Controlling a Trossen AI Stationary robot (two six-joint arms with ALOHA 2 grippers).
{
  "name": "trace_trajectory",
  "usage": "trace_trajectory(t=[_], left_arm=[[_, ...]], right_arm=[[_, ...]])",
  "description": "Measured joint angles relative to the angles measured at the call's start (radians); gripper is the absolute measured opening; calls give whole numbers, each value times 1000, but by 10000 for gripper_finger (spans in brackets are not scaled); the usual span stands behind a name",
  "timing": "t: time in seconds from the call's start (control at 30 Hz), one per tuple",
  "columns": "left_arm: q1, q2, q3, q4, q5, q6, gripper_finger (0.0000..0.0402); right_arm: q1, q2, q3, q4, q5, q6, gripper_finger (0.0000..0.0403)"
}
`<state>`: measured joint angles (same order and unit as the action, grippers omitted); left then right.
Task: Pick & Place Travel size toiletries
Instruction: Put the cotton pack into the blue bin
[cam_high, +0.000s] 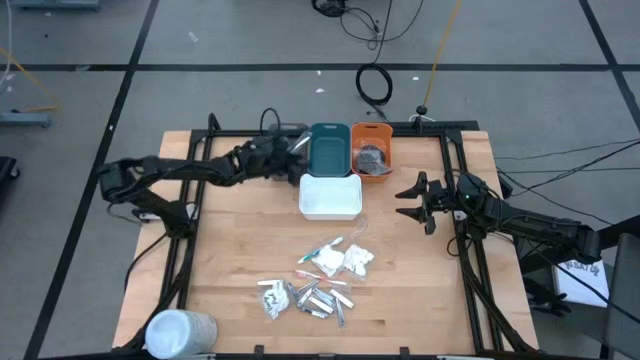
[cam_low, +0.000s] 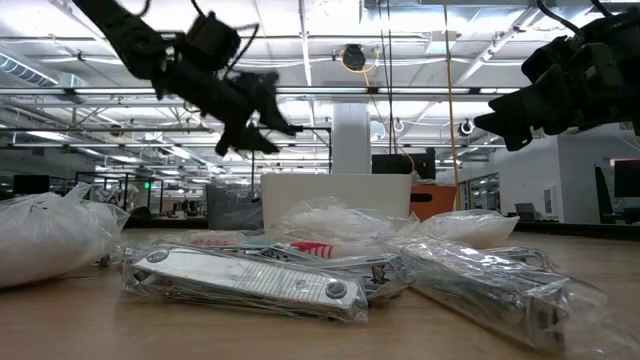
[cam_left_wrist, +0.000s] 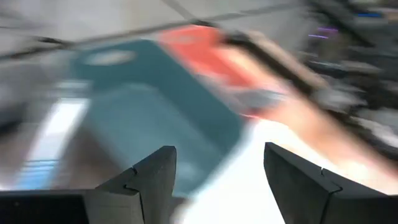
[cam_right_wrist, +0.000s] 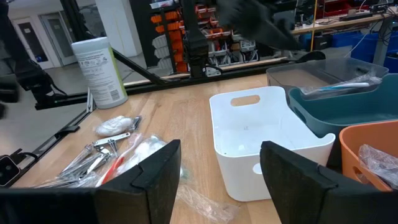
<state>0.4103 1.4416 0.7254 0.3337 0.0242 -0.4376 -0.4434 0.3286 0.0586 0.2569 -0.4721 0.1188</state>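
The travel size toiletries (cam_high: 318, 278) lie in a loose pile on the wooden table's near half: wrapped sticks, white packets and silver sachets (cam_low: 250, 280), also seen in the right wrist view (cam_right_wrist: 115, 149). My left gripper (cam_high: 297, 148) hovers open at the far side, over the teal tray's (cam_high: 330, 148) left rim; nothing is between its fingers (cam_left_wrist: 217, 180). A slim wrapped stick (cam_right_wrist: 345, 84) lies in the grey tray. My right gripper (cam_high: 408, 197) waits open at the right, level, with nothing in it (cam_right_wrist: 217, 174).
A white tray (cam_high: 330, 197) stands in front of the teal one. An orange tray (cam_high: 371, 150) beside it holds clear-wrapped items. A grey tray (cam_right_wrist: 311, 71) sits left of the teal tray. A big white cylinder (cam_high: 180, 332) lies at the near left corner.
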Motion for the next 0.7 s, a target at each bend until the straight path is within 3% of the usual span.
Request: trace_trajectory(t=[0.13,0.23,0.33,0.43,0.6,0.7], left_arm=[[-106,-100,0,-38,206,-4,239],[-244,-165,0,-74,212,44,239],[-409,-196,2,-115,111,70,239],[-579,-193,49,-272,-51,28,239],[-802,-94,209,-702,-297,-304,239],[-894,1,295,-852,-329,-520,239]], right_arm=[[0,0,0,0,0,0,208],[0,0,0,0,0,0,208],[0,0,0,0,0,0,208],[0,0,0,0,0,0,208],[0,0,0,1,0,0,208],[0,0,0,2,0,0,208]])
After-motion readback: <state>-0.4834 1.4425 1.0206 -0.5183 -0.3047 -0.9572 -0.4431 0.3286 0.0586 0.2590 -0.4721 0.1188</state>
